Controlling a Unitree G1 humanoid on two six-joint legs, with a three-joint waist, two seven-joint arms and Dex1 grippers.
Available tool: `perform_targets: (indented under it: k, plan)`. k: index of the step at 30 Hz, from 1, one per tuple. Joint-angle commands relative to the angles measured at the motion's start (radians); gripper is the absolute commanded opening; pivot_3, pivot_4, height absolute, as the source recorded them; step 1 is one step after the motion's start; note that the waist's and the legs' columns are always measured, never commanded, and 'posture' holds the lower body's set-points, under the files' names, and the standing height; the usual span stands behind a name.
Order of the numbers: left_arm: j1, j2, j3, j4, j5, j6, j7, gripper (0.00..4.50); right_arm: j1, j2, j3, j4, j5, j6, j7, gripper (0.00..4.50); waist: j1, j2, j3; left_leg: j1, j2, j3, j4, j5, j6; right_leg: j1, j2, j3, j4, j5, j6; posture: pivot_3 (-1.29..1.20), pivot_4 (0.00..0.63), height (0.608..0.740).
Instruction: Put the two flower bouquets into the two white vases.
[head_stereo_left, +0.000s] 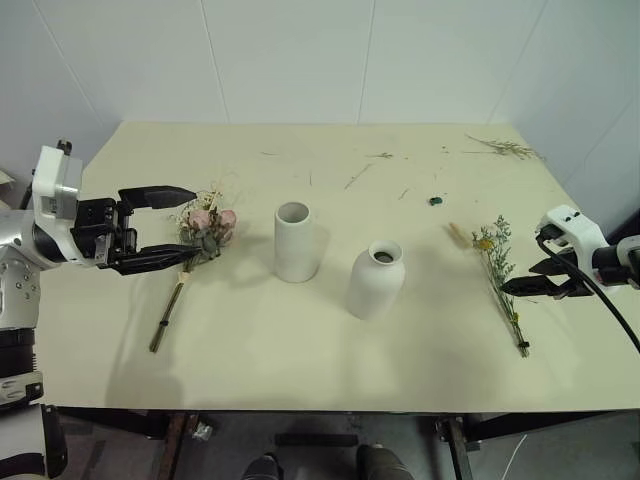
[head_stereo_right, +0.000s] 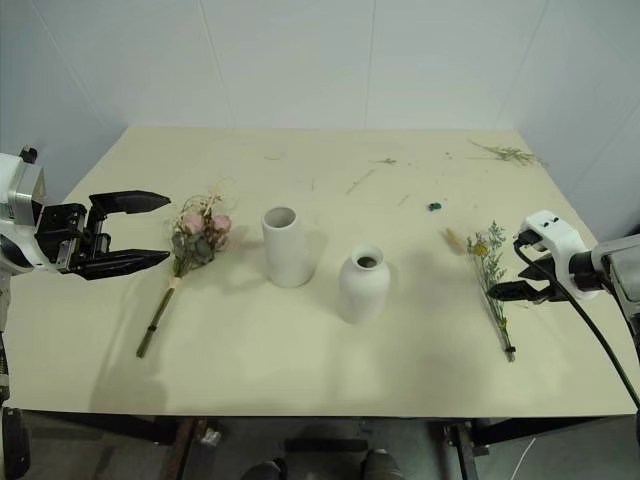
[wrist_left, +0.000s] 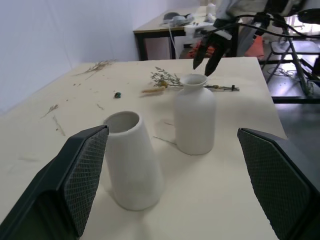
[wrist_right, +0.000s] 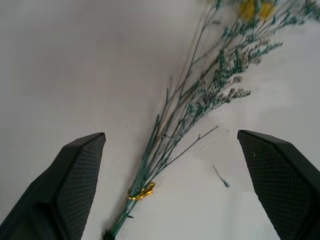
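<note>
The left pincer (head_stereo_left: 172, 228) hangs wide open just left of the rose bouquet (head_stereo_left: 205, 232). The cylinder vase (head_stereo_left: 296, 241) and bottle vase (head_stereo_left: 376, 279) stand mid-counter. The slim green bouquet (head_stereo_left: 498, 268) lies beside the released right pincer (head_stereo_left: 522, 281). The pale counter (head_stereo_left: 300, 350) meets white walls.

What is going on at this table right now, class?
A two-armed robot is about to put flowers into vases. Both bouquets lie on the table: the rose bouquet by the open left pincer, the slim green bouquet beneath the open right pincer. Neither is held. The cylinder vase and bottle vase stand upright between them, no flowers in either.
</note>
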Motion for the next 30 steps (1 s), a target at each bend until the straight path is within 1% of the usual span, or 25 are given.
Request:
perform_targets:
  k: [1,4,8,14,17,20,22,24,25,26,29,30]
  plan:
    - [0.021,0.004,0.042,-0.081,-0.040,0.014,0.030,4.37,-0.073,0.035,0.042,0.091,-0.072,-0.004,0.004,4.49,-0.005,0.000,0.000,0.000,0.000,0.000,0.000,0.000,0.000,0.000,0.000,0.000,0.000,0.000,0.000,0.00,0.150,0.740]
    - [0.071,-0.004,0.071,-0.155,-0.068,0.039,0.065,4.37,-0.105,0.077,0.078,0.175,-0.123,-0.040,0.001,4.49,-0.006,0.000,0.000,0.000,0.000,0.000,-0.001,0.000,0.000,0.000,0.000,0.000,0.000,0.000,0.000,0.00,0.150,0.740]
    - [0.128,0.000,0.102,-0.222,-0.097,0.064,0.097,4.37,-0.132,0.132,0.103,0.270,-0.168,-0.022,-0.002,4.49,-0.005,0.000,0.000,0.000,0.000,0.000,-0.001,0.000,0.000,-0.001,0.000,0.000,0.000,0.000,0.000,0.00,0.150,0.740]
    - [0.153,0.004,0.117,-0.247,-0.108,0.074,0.123,4.37,-0.137,0.182,0.127,0.300,-0.216,-0.033,0.020,4.49,-0.004,-0.001,0.000,0.000,0.000,0.000,0.001,0.000,0.000,0.000,0.000,0.000,0.001,0.000,0.000,0.00,0.150,0.740]
    - [0.153,-0.003,0.111,-0.257,-0.112,0.075,0.132,4.50,-0.131,0.200,0.121,0.312,-0.237,-0.050,0.013,3.90,-0.005,-0.002,-0.001,0.001,0.000,0.000,0.002,0.000,0.000,0.002,0.000,0.000,0.001,0.000,0.001,0.00,0.150,0.740]
    - [0.142,-0.007,0.094,-0.254,-0.113,0.073,0.132,4.50,-0.136,0.211,0.107,0.331,-0.250,-0.064,0.004,2.99,-0.006,-0.004,-0.002,0.002,0.000,0.000,0.002,0.000,0.000,0.002,0.000,0.000,0.001,0.000,0.001,0.00,0.150,0.740]
    - [0.131,-0.008,0.082,-0.244,-0.110,0.070,0.126,4.50,-0.142,0.216,0.095,0.346,-0.257,-0.073,-0.003,2.30,-0.005,-0.004,-0.002,0.002,0.000,0.000,0.003,0.000,0.000,0.003,0.000,0.000,0.001,0.000,0.001,0.00,0.150,0.740]
    - [0.109,-0.009,0.069,-0.218,-0.102,0.064,0.121,4.50,-0.147,0.214,0.089,0.353,-0.261,-0.085,0.004,1.62,-0.005,-0.004,-0.002,0.002,0.000,0.000,0.003,0.000,0.000,0.003,0.000,0.000,0.001,0.001,0.001,0.00,0.150,0.740]
    - [0.098,-0.009,0.061,-0.204,-0.097,0.058,0.116,4.50,-0.150,0.213,0.082,0.355,-0.260,-0.088,0.003,1.38,-0.005,-0.004,-0.002,0.002,0.000,0.000,0.003,0.000,0.000,0.003,0.000,0.000,0.001,0.001,0.001,0.00,0.150,0.740]
    - [0.088,-0.010,0.053,-0.190,-0.092,0.052,0.111,4.50,-0.152,0.214,0.073,0.357,-0.258,-0.090,-0.003,0.98,-0.005,-0.004,-0.002,0.002,0.000,0.000,0.003,0.000,0.000,0.003,0.000,0.000,0.001,0.001,0.001,0.00,0.150,0.740]
    - [0.061,-0.012,0.035,-0.155,-0.080,0.039,0.099,4.50,-0.153,0.216,0.044,0.349,-0.248,-0.097,-0.015,0.04,-0.005,-0.004,-0.002,0.002,0.000,0.000,0.003,0.000,0.000,0.003,0.000,0.000,0.001,0.001,0.001,0.00,0.150,0.740]
    - [0.051,-0.015,0.028,-0.142,-0.075,0.033,0.097,4.50,-0.150,0.216,0.025,0.340,-0.238,-0.100,-0.020,0.04,-0.005,-0.004,-0.002,0.002,0.000,0.000,0.003,0.000,0.000,0.003,0.000,0.000,0.001,0.001,0.001,0.00,0.150,0.740]
